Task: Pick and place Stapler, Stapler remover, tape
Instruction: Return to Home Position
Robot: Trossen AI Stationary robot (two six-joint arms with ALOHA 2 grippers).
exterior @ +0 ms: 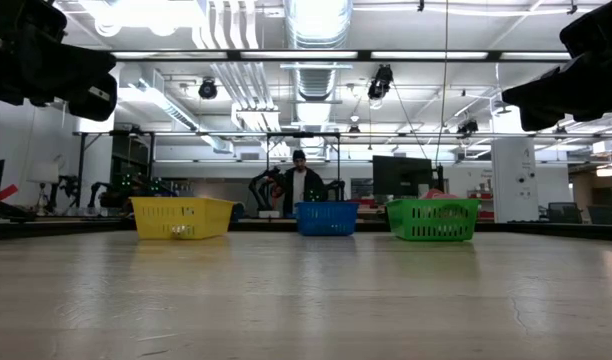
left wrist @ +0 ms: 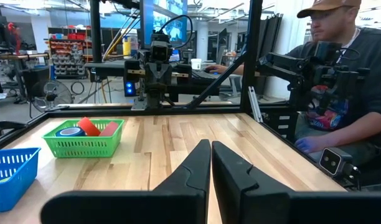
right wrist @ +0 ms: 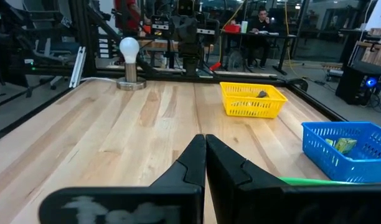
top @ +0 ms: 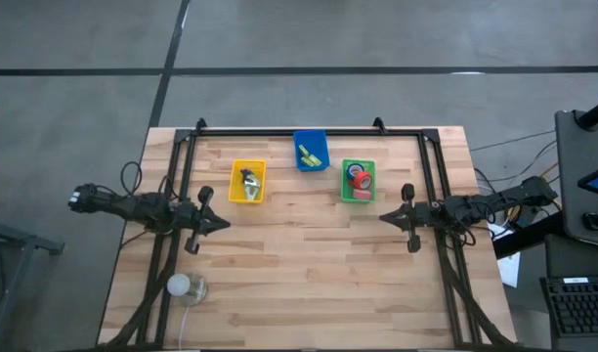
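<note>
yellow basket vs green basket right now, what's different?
Colour: the yellow basket versus the green basket. Contents: yellow holds a small dark item; green holds tape rolls, red and blue. Position: in the high view, yellow sits left of the blue basket, green right. Shared: same mesh shape, similar size, upright.

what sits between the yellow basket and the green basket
The blue basket, set farther back than the yellow basket and green basket; the table straight between those two is bare. The high view shows it.
</note>
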